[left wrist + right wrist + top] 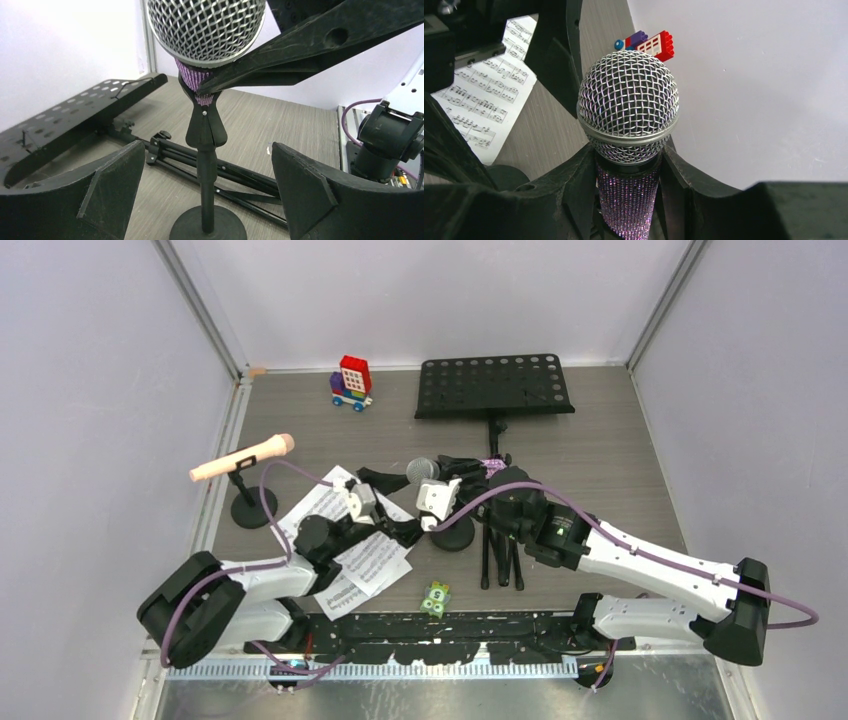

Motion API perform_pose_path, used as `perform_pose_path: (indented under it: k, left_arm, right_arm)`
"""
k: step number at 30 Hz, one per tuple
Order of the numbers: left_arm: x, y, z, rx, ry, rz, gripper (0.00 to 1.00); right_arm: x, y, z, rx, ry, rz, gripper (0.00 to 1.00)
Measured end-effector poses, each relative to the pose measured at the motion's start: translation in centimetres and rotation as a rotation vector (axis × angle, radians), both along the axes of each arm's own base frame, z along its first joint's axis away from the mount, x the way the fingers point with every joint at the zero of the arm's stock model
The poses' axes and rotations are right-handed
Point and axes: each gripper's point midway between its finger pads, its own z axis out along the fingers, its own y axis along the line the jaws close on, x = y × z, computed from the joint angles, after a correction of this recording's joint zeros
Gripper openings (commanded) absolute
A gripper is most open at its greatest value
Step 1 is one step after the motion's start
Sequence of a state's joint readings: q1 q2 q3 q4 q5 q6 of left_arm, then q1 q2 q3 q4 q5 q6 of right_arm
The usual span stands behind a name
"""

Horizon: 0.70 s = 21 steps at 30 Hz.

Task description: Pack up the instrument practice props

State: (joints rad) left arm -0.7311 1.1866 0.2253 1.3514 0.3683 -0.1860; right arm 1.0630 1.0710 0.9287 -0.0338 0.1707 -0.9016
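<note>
Overhead view: the left claw [395,505] stands with its jaws wide apart and gripping nothing, at the edge of the white sheet-music pages [350,545] and facing the purple-glitter microphone [424,470]. The right claw [455,468] is clamped on that microphone, which sits tilted in its black mic mount [453,534] at the middle of the tabletop [620,460]. The black music desk [495,386] lies toward the far wall. Its tripod legs [500,555] are drawn together and reach toward the arm bases, just beside the mount. The pink microphone [245,457] rests in the second mount [250,510] at the left side, well apart from both claws. A toy brick vehicle [352,383] stands by the far wall, and a small green piece [435,598] lies near the arm bases. Left wrist view: the mount's stem rises ahead of the spread left fingers [110,190], untouched by them, and one right finger [310,50] presses on the glitter body just under the mesh head. Right wrist view: both right fingers bear against the glitter body below the mesh head.
</note>
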Motion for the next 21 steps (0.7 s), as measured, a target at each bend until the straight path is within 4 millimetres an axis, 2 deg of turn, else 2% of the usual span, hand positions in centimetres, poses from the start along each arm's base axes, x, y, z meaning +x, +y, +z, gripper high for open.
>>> perform_pose_path:
  k: [7, 15, 21]
  left_arm:
    - [0.6, -1.8, -0.8, 0.011, 0.054, -0.028, 1.00]
    - [1.0, -3.5, -0.9, 0.008, 0.085, -0.043, 0.94]
    - [2.3, -3.7, -2.5, 0.021, 0.139, 0.015, 0.81]
  right_arm:
    - [0.0, 0.0, -0.1, 0.033, 0.035, -0.015, 0.01]
    - [-0.1, -0.3, 0.3, 0.058, 0.048, -0.028, 0.01]
    - [0.0, -0.4, 0.3, 0.061, 0.049, -0.036, 0.01]
